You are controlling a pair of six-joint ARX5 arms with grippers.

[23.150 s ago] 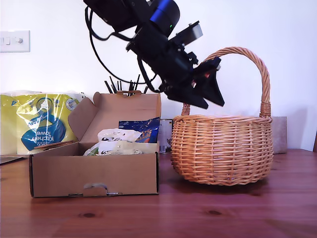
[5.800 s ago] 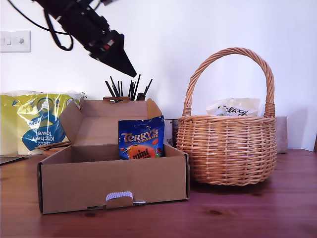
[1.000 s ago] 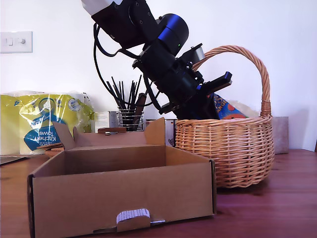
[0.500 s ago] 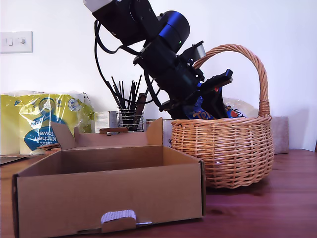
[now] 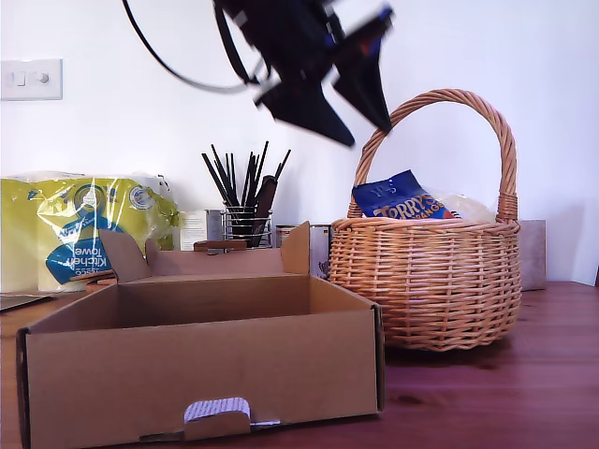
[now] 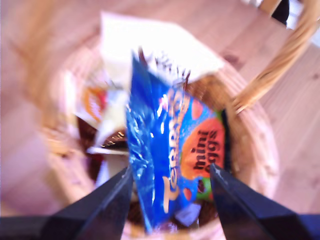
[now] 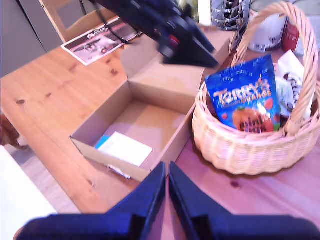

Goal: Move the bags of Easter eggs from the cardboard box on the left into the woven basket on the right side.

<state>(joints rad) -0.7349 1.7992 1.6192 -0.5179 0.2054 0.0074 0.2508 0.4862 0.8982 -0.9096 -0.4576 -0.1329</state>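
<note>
Terry's bag (image 5: 404, 201) sitting in basket (image 5: 426, 285); my first gripper (image 6: 170, 200) above it, jaws apart, empty; my second gripper (image 7: 167, 192) pinched together.

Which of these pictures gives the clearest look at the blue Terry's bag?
The second wrist view: the blue Terry's bag stands sharp in the basket, whole front readable. The first wrist view shows the bag close but blurred. The exterior view shows only its top above the basket rim.

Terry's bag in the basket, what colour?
Blue with an orange patch, the Terry's bag stands in the woven basket; clearest in the second wrist view.
</note>
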